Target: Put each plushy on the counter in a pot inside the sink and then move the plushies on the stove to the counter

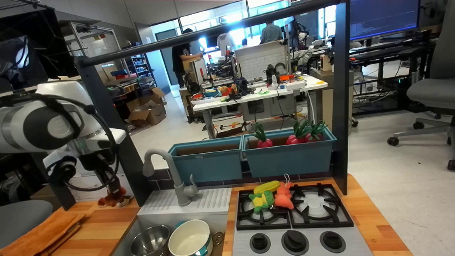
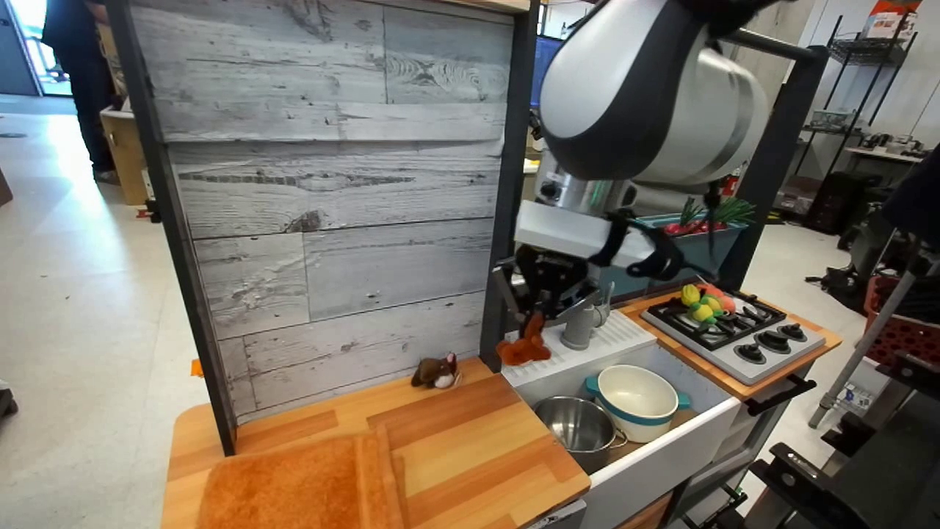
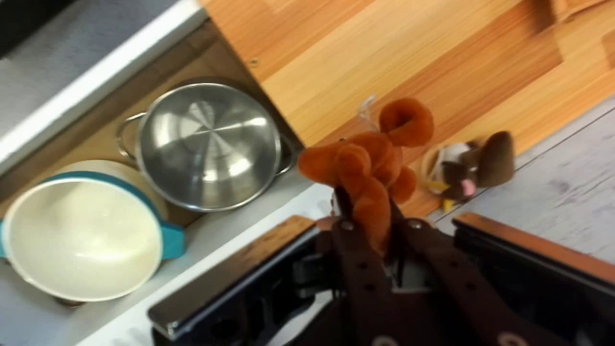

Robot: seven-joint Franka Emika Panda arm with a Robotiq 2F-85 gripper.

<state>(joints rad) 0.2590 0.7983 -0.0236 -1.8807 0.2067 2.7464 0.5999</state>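
Note:
My gripper [image 3: 367, 204] is shut on an orange-brown plushy [image 3: 362, 158], held above the counter [image 2: 470, 433] near the sink edge. It also shows in an exterior view [image 2: 524, 348]. A brown-and-white plushy [image 2: 435, 371] lies on the counter by the wall panel, right of the held one in the wrist view [image 3: 473, 166]. A steel pot [image 3: 209, 144] and a cream pot with teal handles [image 3: 86, 240] stand in the sink [image 2: 664, 455]; both look empty. On the stove [image 1: 316, 209] lie a yellow corn plushy [image 1: 267, 186], a green one [image 1: 262, 201] and a coral one [image 1: 283, 197].
A grey faucet [image 1: 172, 174] rises behind the sink on the ribbed drainboard [image 1: 217, 199]. An orange cloth [image 2: 294, 485] lies on the counter. Teal planters [image 1: 288, 160] with radishes hang behind the stove. A wood-look panel [image 2: 338, 220] stands behind the counter.

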